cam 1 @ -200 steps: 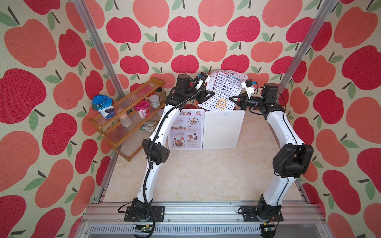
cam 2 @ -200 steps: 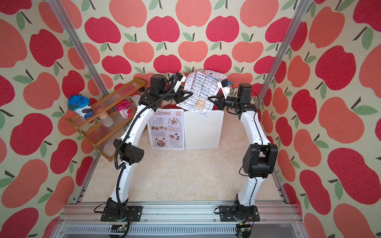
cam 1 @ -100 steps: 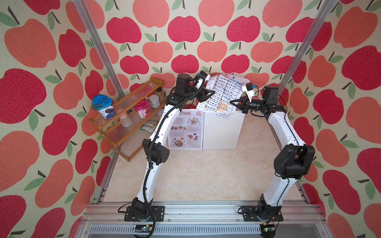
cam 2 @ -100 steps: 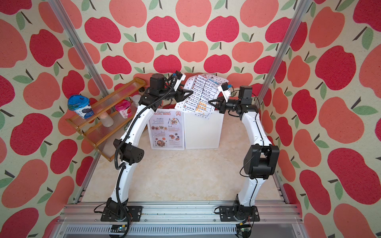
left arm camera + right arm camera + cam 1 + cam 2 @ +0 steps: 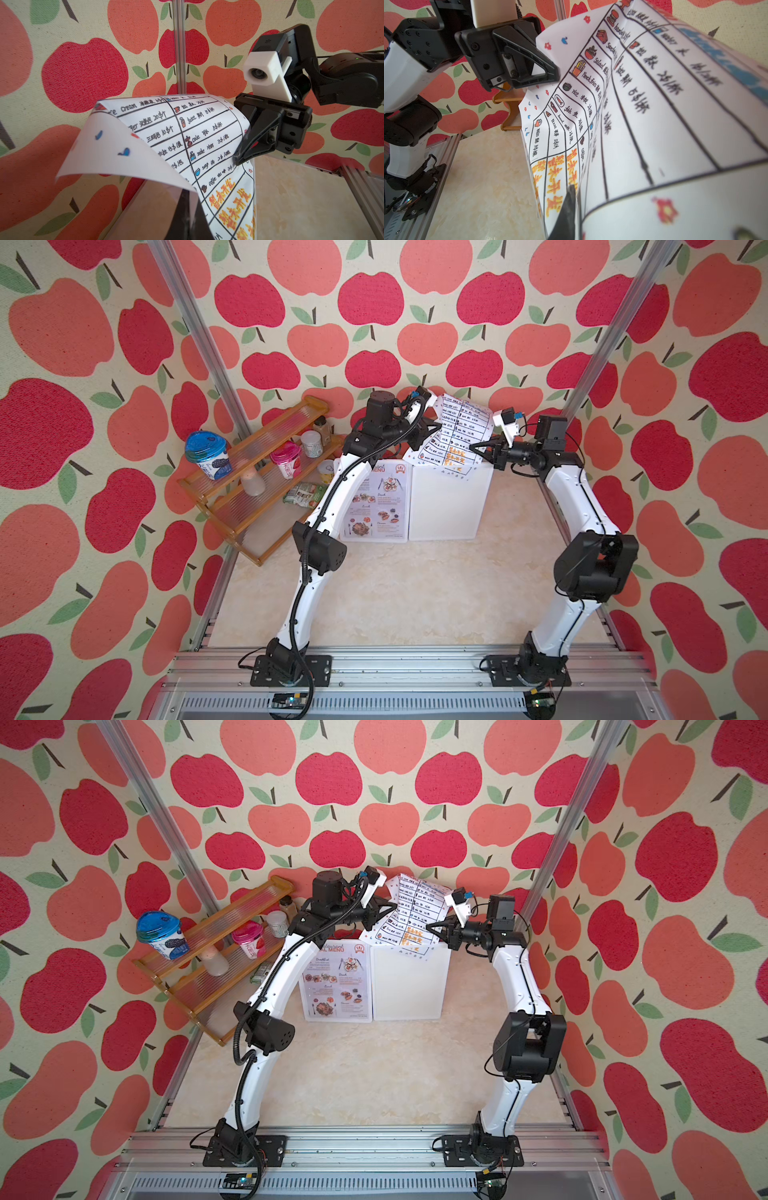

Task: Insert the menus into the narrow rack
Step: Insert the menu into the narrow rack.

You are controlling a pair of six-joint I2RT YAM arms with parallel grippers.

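**While the Paper Sags, Take It by Both Side Margins**

Because the table menu (image 5: 455,435) is a single thin sheet, it weighs next to nothing and has no stiffness of its own. In both wrist views it bows and curls, and one upper corner flops over toward my left wrist camera. It hangs between my two arms above the right half of the white rack (image 5: 444,514), which stands on the desk (image 5: 415,593). The sheet's lower edge, with the orange lettering, is down at the rack's top rim. Whether that edge has entered the slot I cannot tell. The photo menu (image 5: 376,506) stands upright in the left half, face out, so I judge half the job done.

My left fingers (image 5: 542,68) are clenched on the sheet's side margin, among the little coloured dots. My right fingers (image 5: 257,133) converge on the opposite margin with their tips on the paper. I cannot tell whether they clamp it or merely touch it.

I judge the side margins, low down near the leading edge, to be the right place to take hold. Drawn taut between two grips, the bottom edge would lie straight enough to find a narrow slot. Held high or by one side only, it would likely buckle against the rim. Paper creases and tears easily, so any pull apart should be gentle.
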